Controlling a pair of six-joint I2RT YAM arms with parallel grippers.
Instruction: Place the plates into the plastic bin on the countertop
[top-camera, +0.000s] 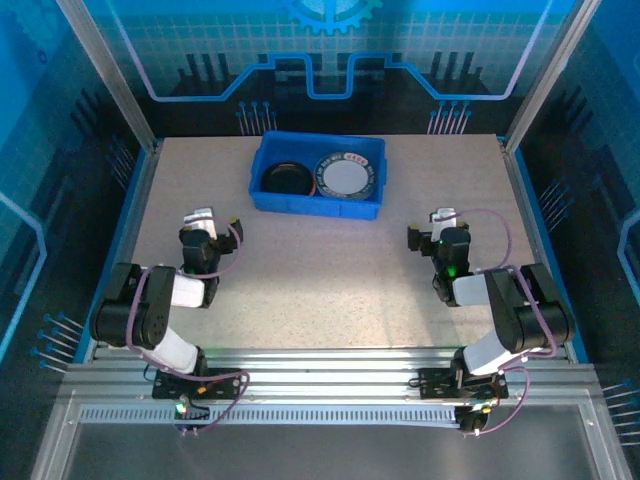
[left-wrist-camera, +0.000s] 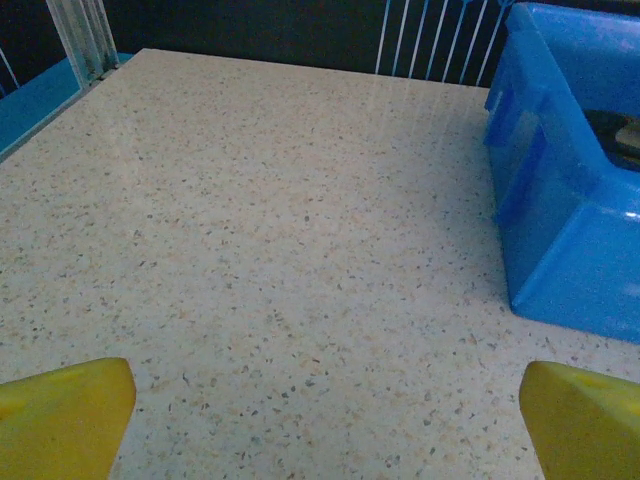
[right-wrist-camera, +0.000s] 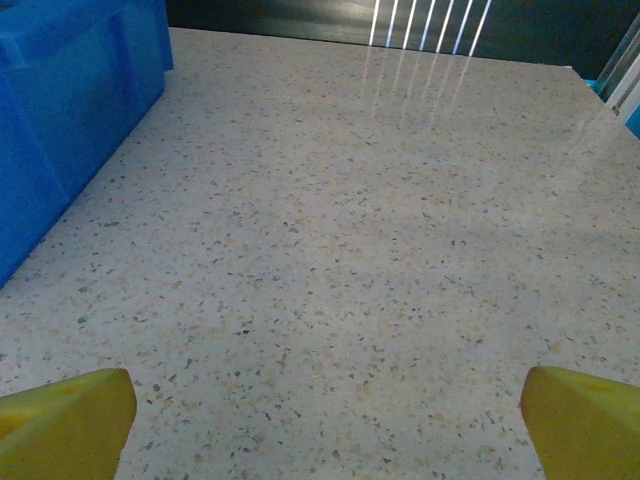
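My left pincer (top-camera: 214, 222) and right pincer (top-camera: 430, 224) gape empty. A careless reach could shunt the plastic bin (top-camera: 318, 208), rattling its plates (top-camera: 346, 177).

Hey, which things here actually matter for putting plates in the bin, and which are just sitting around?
For the job:
blue plastic bin
black plate and dark-rimmed white plate, both inside it
speckled countertop
left claw and right claw, both open

Just there:
aluminium rails
blue backdrop panel
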